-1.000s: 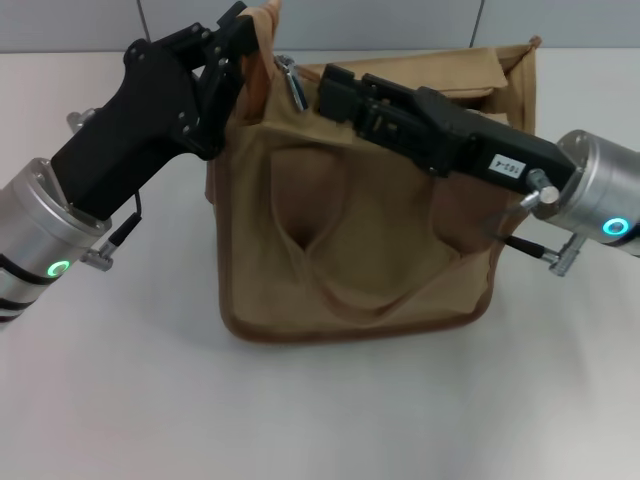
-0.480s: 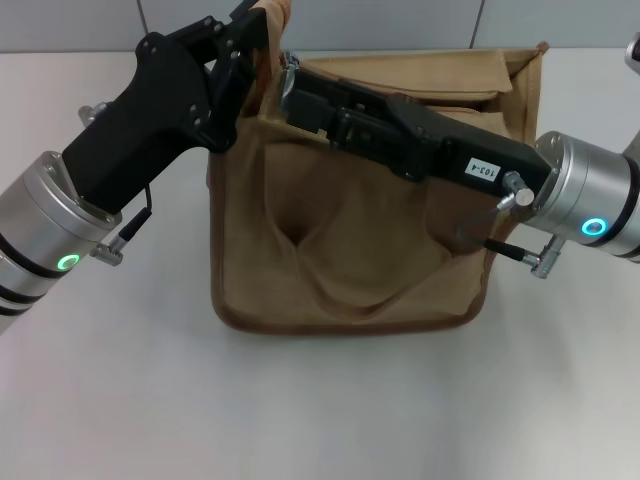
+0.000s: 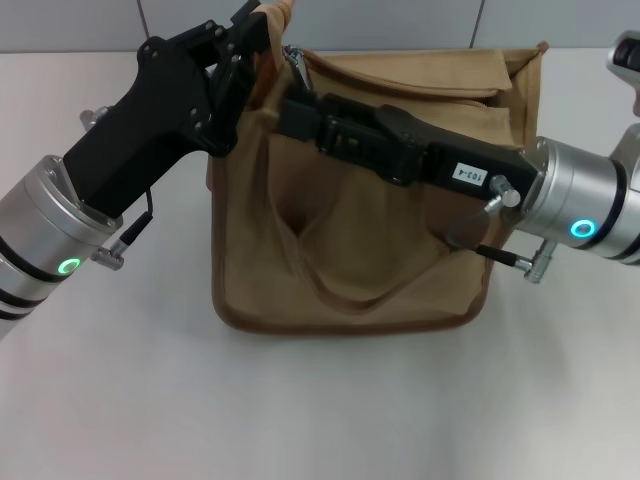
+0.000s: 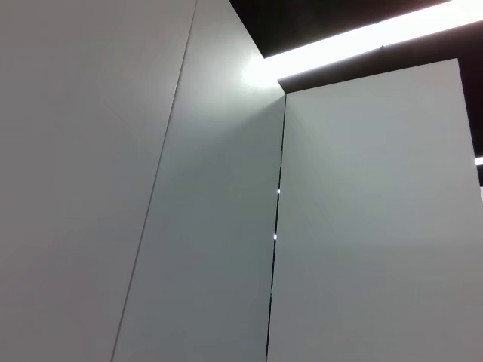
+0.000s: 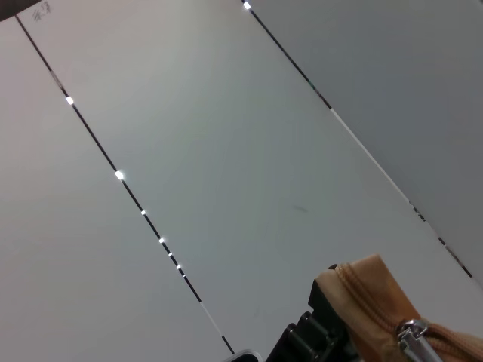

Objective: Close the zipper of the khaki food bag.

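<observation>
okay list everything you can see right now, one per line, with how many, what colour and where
khaki food bag: one, tan canvas with darker brown piping, standing mid-table, handle hanging down its front.
zipper: one, tan tape with a silver metal pull, at the bag's top left corner.
table: one, white, under the bag.
wall panels: several, pale grey, behind the table.
left gripper: one, black, at the bag's top left corner, holding the fabric there.
right gripper: one, black, reaching across the bag's top toward that same corner, just below the pull.
</observation>
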Controlling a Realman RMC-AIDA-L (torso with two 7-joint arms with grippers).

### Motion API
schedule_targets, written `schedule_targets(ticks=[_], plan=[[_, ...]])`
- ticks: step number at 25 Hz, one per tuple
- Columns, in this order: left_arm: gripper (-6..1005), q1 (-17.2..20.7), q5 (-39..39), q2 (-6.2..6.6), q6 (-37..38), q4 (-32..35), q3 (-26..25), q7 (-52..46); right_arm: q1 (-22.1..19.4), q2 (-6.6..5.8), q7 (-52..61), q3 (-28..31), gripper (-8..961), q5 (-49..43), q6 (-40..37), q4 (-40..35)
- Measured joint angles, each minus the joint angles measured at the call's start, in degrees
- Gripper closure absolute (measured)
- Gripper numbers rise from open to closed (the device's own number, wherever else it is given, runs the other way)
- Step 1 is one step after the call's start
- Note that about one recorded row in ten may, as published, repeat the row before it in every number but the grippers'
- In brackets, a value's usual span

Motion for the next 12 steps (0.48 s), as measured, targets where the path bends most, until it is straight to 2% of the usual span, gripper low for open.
schedule_targets(ticks=[3,5,7,12], plan=[[944,0.06,-0.02,0.0,0.11,0.0,0.0,0.0,-0.46,-0.02,0.02,0.0,352,0.0,-1.79,-0.08],[944,0.14,-0.06,0.0,0.23,0.0,0.0,0.0,-1.67,-0.11,-0.16,0.02,353,0.04,-6.63,-0.57],[943,0.14,-0.06,0.0,0.26,-0.05,0.0,0.0,-2.25,-0.19,-0.13,0.15,353,0.13,-7.92,-0.81],[942,0.09,-0.03,0.0,0.42,-0.51,0.0,0.0,-4.29,-0.32,2.57,1.88,354,0.72,-4.16,-2.03]])
